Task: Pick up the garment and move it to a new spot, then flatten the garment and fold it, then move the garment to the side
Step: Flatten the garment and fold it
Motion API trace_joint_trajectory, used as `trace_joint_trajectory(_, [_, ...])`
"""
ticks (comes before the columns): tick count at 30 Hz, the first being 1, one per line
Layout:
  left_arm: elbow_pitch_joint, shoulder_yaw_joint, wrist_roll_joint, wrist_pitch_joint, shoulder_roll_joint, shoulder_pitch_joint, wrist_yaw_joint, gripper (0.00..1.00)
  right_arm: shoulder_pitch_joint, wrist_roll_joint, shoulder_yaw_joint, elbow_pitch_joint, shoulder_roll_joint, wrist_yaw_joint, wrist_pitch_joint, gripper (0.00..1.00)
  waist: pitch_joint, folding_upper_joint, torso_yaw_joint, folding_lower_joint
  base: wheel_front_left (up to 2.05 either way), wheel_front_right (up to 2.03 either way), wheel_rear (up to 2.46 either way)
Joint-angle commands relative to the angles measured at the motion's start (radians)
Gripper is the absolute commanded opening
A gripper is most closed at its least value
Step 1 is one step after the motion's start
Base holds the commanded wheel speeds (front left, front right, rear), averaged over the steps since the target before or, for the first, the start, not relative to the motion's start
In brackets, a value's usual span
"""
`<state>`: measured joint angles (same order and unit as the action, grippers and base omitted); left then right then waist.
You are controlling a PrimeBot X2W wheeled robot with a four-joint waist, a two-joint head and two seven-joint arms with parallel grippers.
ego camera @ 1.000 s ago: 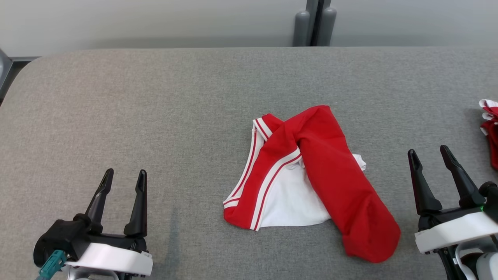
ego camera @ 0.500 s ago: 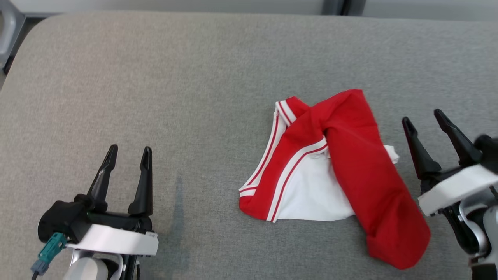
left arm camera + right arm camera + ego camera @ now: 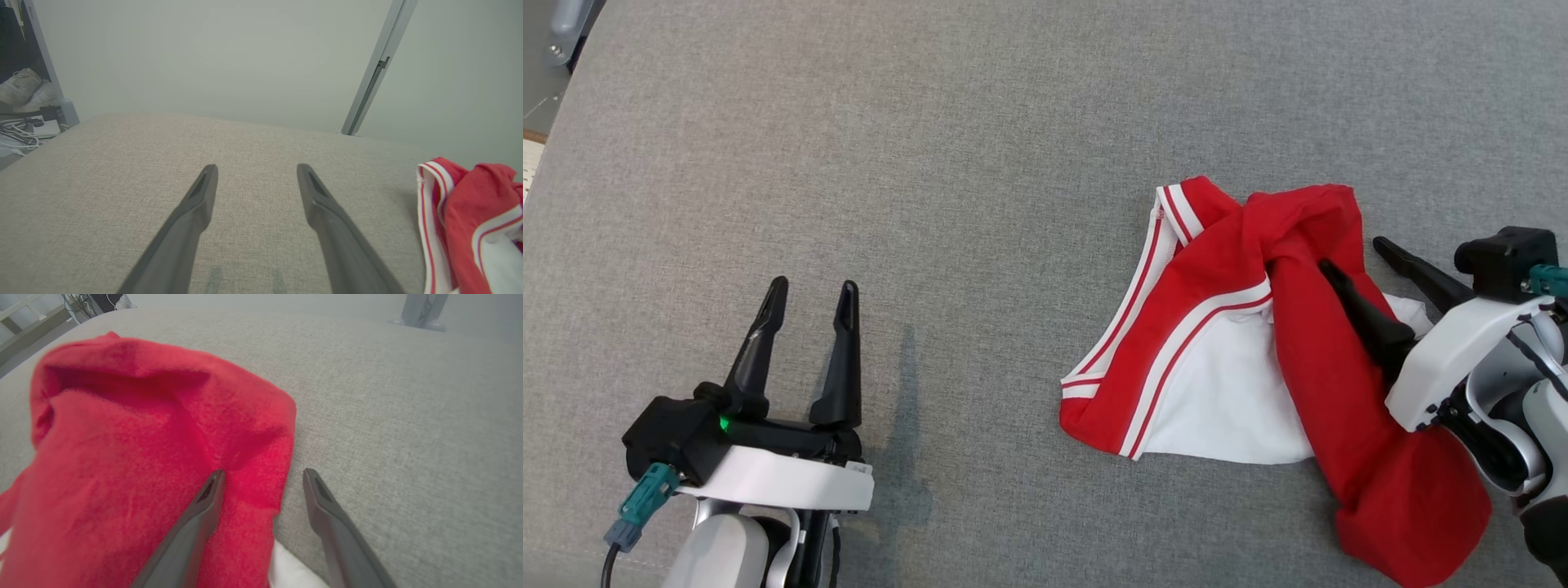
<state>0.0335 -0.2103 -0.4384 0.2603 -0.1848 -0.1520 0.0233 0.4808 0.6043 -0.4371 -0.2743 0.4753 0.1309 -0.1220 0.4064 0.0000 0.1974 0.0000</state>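
Right hand (image 3: 1353,254) is spread wide and grasps nothing yet; it hovers at the right-hand edge of the crumpled red-and-white knit garment with striped trim (image 3: 1298,367). In the right wrist view one dark finger (image 3: 192,526) sits over the red fold while the other hangs over the bare grey fabric-covered worktop (image 3: 1013,163) just beside that edge. I cannot tell whether the tips touch the cloth. The garment lies in a loose heap on the worktop, red layer draped across the white panel.

I judge this to be the flattening, spreading out the red layer. To do it well I want to bring the tips down until they press at the garment's edge, then clench on a thick pinch of the red fold, not a single thin layer, which could slip or unroll when I lift. A slow, steady pull should open the fold out.

Left hand (image 3: 814,284) is likewise released and empty, well apart from the garment.
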Motion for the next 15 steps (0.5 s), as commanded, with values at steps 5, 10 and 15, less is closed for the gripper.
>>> trace_joint_trajectory(5, [0.003, 0.028, 0.021, 0.005, 0.021, -0.020, -0.022, 1.00, 0.043, 0.072, -0.046, 0.012, 0.042, 0.000, 0.026, 0.00, 0.004, 0.0000, 0.001, 0.0000, 0.00, 0.00, 0.00])
trace_joint_trajectory(10, [0.009, 0.051, 0.037, 0.005, 0.035, -0.015, -0.037, 1.00, 0.079, 0.071, -0.055, 0.041, 0.076, 0.000, 0.087, 0.00, -0.004, 0.0000, -0.007, 0.0000, 0.00, 0.00, 0.00])
trace_joint_trajectory(15, [0.012, 0.065, 0.051, 0.005, 0.046, -0.007, -0.048, 1.00, 0.125, 0.020, -0.032, 0.068, 0.098, 0.000, 0.135, 0.00, -0.020, 0.0000, -0.019, 0.0000, 0.00, 0.00, 0.00])
